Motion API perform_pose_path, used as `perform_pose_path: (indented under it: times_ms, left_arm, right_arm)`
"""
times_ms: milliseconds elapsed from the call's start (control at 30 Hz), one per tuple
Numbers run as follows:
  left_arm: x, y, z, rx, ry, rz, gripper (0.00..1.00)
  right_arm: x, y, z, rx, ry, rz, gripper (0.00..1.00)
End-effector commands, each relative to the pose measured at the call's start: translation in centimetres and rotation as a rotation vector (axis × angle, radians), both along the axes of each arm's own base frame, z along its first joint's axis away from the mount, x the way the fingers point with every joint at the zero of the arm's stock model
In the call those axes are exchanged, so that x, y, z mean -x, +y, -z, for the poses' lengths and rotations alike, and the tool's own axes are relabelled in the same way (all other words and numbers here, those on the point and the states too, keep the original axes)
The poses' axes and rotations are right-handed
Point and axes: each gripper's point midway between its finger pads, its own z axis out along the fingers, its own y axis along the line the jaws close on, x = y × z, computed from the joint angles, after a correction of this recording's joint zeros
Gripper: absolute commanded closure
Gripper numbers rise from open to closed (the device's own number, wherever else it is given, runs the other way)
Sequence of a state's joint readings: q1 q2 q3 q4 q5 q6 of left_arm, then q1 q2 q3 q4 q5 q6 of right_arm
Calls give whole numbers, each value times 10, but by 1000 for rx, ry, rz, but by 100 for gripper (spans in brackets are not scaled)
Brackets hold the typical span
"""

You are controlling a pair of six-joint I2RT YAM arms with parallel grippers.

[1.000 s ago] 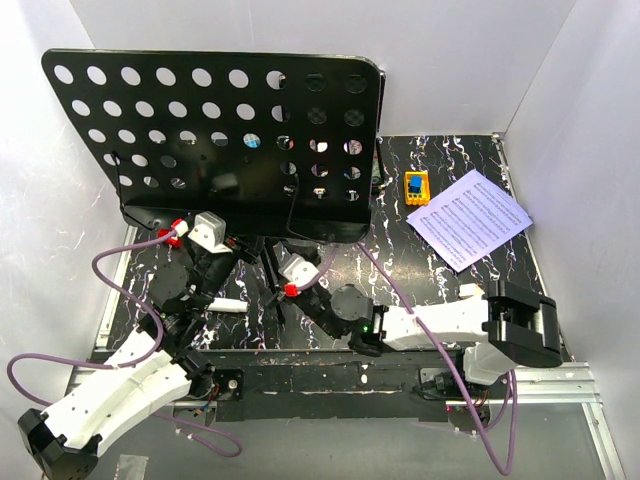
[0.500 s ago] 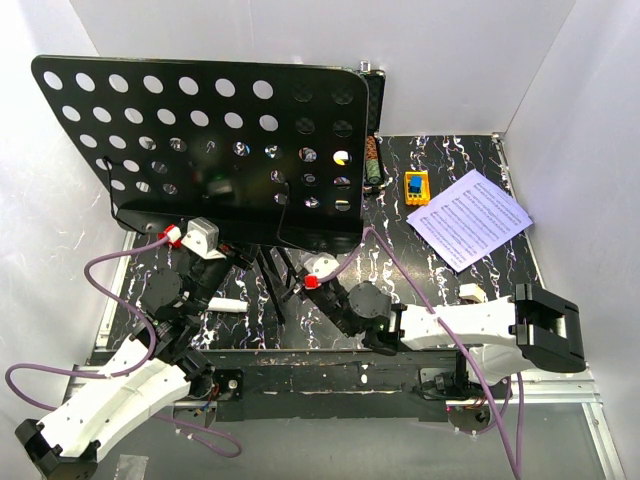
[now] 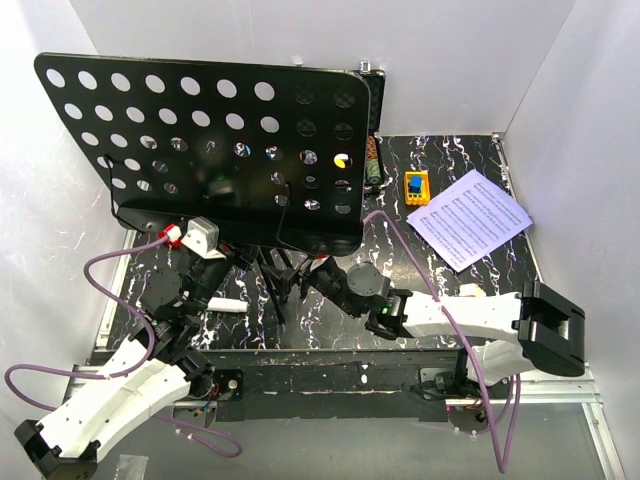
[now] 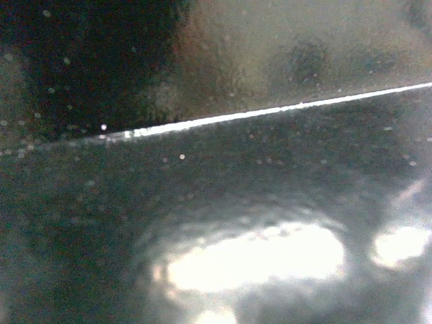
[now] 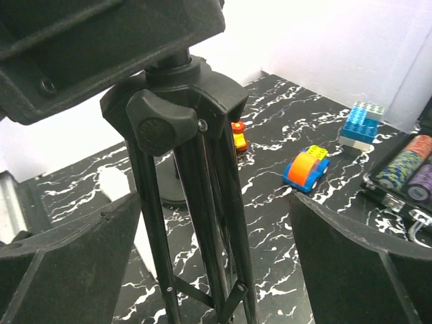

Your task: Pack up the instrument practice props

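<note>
Near the middle of the top view, the stand (image 3: 200, 140) is being flanked at its legs by the released right claw (image 5: 216, 229). The left claw (image 3: 222, 258) is seemingly being pressed against the stand's lower lip; whether it is clenched cannot be told.

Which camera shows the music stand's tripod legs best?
Right wrist view: the tripod legs and hub knob show sharply inside the open right claw. From the top camera the perforated desk hides most of them. The left wrist view is only dark blur.
</note>
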State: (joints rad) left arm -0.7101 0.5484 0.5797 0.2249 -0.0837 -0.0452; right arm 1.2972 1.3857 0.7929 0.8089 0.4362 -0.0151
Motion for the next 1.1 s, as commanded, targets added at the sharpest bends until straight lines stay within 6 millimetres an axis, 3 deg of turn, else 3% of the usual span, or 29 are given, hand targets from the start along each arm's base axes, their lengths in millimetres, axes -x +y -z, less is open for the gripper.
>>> perform_pose_path:
  times_ms: [0, 200, 467, 833, 1067]
  left_arm:
    - [8, -11, 97, -219, 283, 65, 100]
    - [9, -12, 93, -205, 282, 73, 100]
    - [11, -14, 87, -201, 282, 89, 100]
    - [19, -22, 88, -209, 294, 154, 100]
    - [22, -24, 89, -211, 300, 174, 100]
  right_arm:
    - [17, 1, -25, -92, 33, -111, 2]
    - [13, 19, 4, 37, 56, -117, 2]
    - [1, 30, 32, 74, 30, -72, 2]
    - [-23, 44, 17, 57, -132, 2, 2]
    - [-35, 46, 25, 161, -228, 9, 8]
